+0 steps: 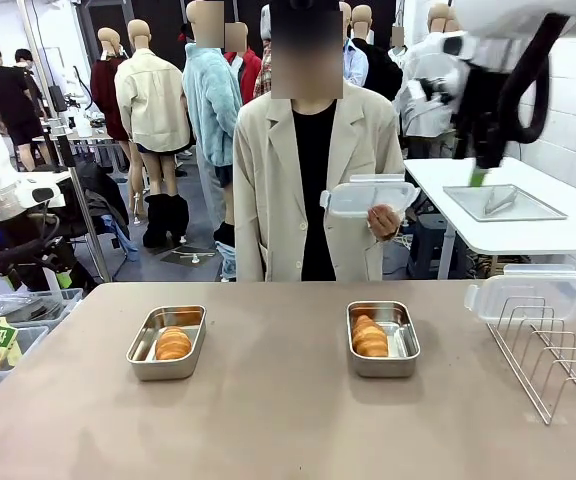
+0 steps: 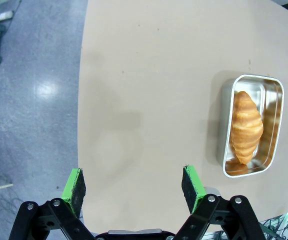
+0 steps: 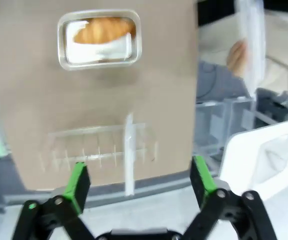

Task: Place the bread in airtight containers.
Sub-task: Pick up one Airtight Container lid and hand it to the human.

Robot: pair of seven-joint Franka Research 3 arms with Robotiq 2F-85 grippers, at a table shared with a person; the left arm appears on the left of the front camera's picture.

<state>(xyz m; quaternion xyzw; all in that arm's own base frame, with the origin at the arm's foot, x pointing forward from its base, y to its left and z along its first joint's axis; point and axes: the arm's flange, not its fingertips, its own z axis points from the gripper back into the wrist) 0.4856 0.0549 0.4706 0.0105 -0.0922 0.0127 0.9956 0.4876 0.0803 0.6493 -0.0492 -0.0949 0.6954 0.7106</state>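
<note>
Left tool (image 2: 132,181) spread, empty | right tool (image 3: 139,174) spread, empty | ridged glossy bread (image 1: 173,343) in rounded steel tins (image 1: 163,372)

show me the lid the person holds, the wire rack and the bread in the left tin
lid (image 1: 368,196): front view, middle of its clear top
wire rack (image 1: 550,352): front view, middle of its wires
bread in the left tin (image 1: 173,343): front view, middle of its crust

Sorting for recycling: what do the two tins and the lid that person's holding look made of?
Left tin and right tin: likely stainless steel, silvery, softly mirroring the bread. Lid: seemingly clear plastic, see-through, slightly cloudy.
</note>
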